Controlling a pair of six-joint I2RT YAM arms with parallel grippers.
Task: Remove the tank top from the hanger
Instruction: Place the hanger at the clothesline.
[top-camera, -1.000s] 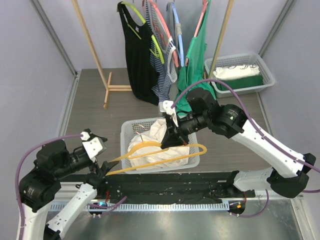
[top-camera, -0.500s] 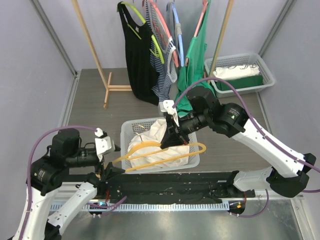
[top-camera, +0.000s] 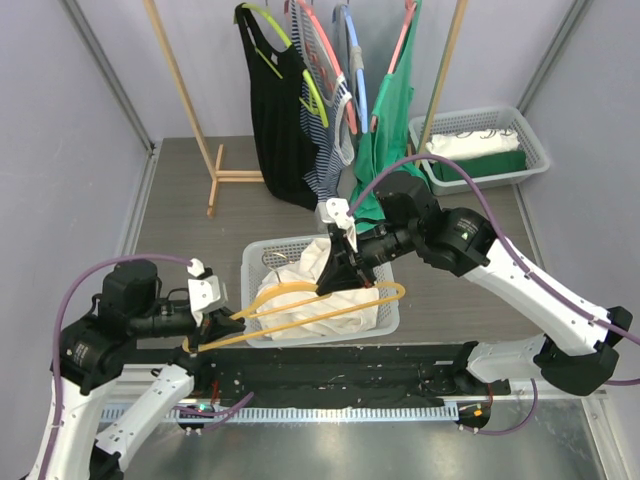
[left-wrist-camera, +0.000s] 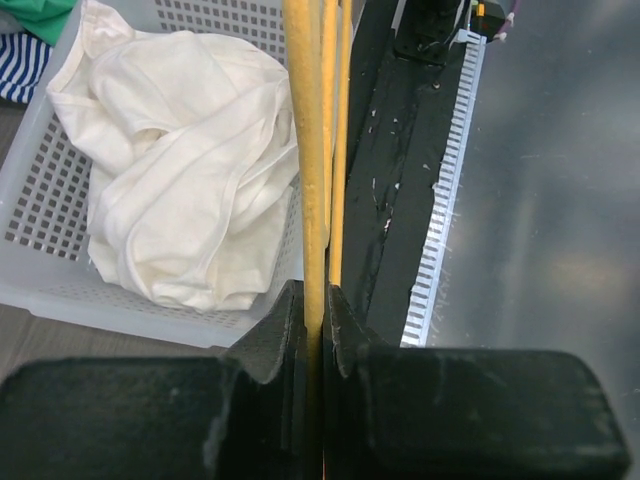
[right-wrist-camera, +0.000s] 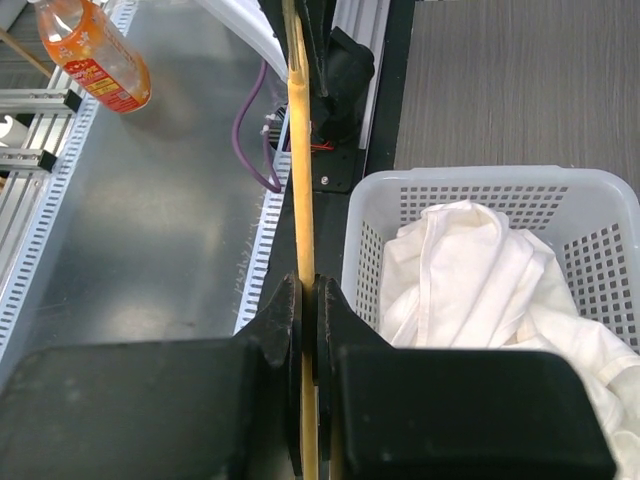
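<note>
White tank top (left-wrist-camera: 180, 170) heaped in basket (left-wrist-camera: 40, 215) under yellow hanger (left-wrist-camera: 308, 150). Hanger long axis runs left fingers (left-wrist-camera: 265, 345) to right fingers (right-wrist-camera: 275, 325); both pairs clamped tight on it.

Grips the yellow hanger (left-wrist-camera: 305, 150) near its left end with the left gripper (left-wrist-camera: 313, 300), jaws closed on its rod, just left of a crumpled white tank top (left-wrist-camera: 180, 180) lying in a pale perforated basket (left-wrist-camera: 45, 215), beyond a black rail (left-wrist-camera: 400, 180) and grey metal table (left-wrist-camera: 550, 200).

Both arms (top-camera: 150, 412) have white links (top-camera: 520, 275), black joints (top-camera: 455, 242), looping purple cables (top-camera: 425, 158) and wedge-shaped black fingers (left-wrist-camera: 265, 340).
</note>
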